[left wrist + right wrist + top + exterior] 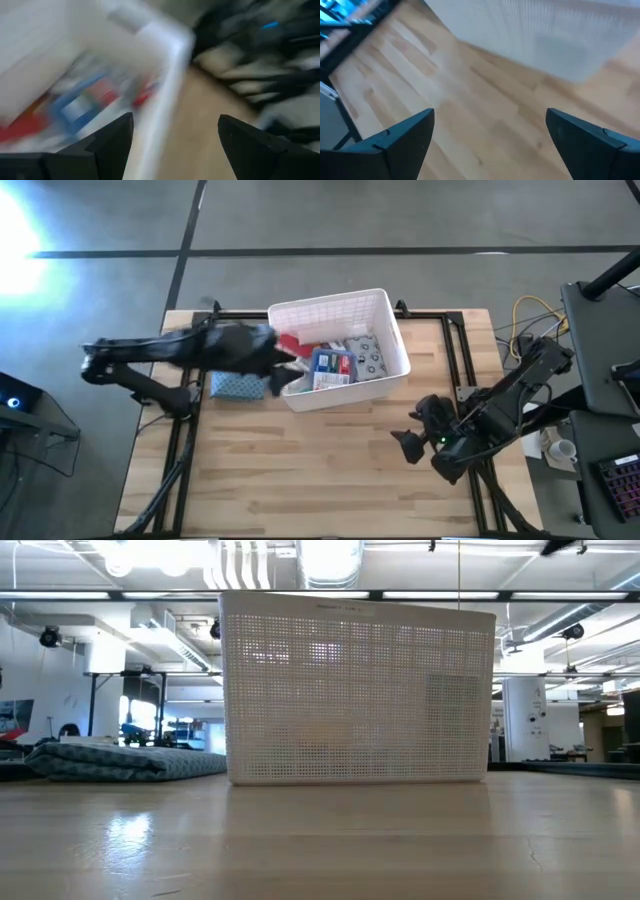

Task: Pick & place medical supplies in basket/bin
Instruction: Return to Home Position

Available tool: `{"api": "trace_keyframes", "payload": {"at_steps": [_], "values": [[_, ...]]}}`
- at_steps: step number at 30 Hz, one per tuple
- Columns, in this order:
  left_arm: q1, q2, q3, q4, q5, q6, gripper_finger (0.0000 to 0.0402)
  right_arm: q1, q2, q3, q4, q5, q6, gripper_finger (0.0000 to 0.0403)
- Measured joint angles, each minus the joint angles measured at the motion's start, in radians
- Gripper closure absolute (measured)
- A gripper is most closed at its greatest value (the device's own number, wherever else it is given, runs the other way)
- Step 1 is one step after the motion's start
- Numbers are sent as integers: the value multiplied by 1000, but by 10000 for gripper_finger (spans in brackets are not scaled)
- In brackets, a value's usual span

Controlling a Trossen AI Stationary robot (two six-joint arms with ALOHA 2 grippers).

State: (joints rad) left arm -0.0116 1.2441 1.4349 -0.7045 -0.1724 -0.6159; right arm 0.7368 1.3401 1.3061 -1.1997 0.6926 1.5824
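Left arm [150, 350]: reaches in from the left edge of the desk [300, 470]. The left jaws hang over the basket's left wall, spread apart and holding nothing.
Cloth [232, 387]: blue-grey and folded, lying on the desk just beside the basket's left side.
Basket [330, 305]: large, white, with lattice sides, upright at the middle back of the desk.
Supplies: all those in view lie inside the basket: a red piece [289, 343], a red-white-blue box [332, 367] and a grey packet [366, 357].
Handling: the basket looks light and stiff, and is probably best gripped at the rim. The box looks light and easy to crush, so take it across its narrow sides. The packet looks soft and slippery, so pinch an edge.
Right arm [510, 395]: folded at the desk's right side, well apart from the basket. The right jaws are wide apart and empty above bare wood.
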Motion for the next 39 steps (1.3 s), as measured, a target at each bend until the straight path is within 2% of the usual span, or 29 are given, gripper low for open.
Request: {"api": "trace_keyframes", "payload": {"at_steps": [4,7,9,11,13,15,19,21,23,25,27,29,32,34,37,39], "values": [[-187,-130,13,103,-202,-9,133,-4,-30,43,-17,82,-113,33],[-298,-209,-6,147,-349,-56,132,-4,-64,79,-55,86,-166,33],[-377,-242,-39,190,-412,24,132,1,-92,95,-50,86,-160,33],[-434,-262,-90,216,-429,87,132,19,-115,104,8,91,-275,33],[-436,-267,-174,292,-386,91,132,30,-140,91,138,45,-427,33],[-429,-265,-291,448,-310,96,132,29,-169,50,342,-97,-605,33],[-427,-243,-566,1028,-118,206,132,29,-208,-120,898,-359,-936,33],[-408,-217,-691,1233,-48,247,132,15,-215,-220,1171,-489,-1062,33],[-357,-224,-762,1391,-31,247,132,-23,-228,-318,1378,-581,-1101,33],[-300,-253,-827,1386,-43,210,132,-79,-257,-410,1481,-624,-1077,33],[-229,-291,-873,1379,-7,167,132,-162,-301,-495,1491,-645,-1018,33],[-151,-349,-913,1344,90,162,132,-257,-361,-572,1490,-712,-976,33],[-18,-481,-935,1356,280,151,132,-379,-456,-650,1502,-824,-1003,33],[65,-558,-953,1262,356,128,132,-434,-524,-689,1502,-833,-1064,33],[142,-684,-988,1135,373,116,132,-491,-603,-744,1502,-822,-1166,33],[168,-741,-1022,1107,375,117,132,-515,-650,-788,1498,-822,-1198,33]]}}
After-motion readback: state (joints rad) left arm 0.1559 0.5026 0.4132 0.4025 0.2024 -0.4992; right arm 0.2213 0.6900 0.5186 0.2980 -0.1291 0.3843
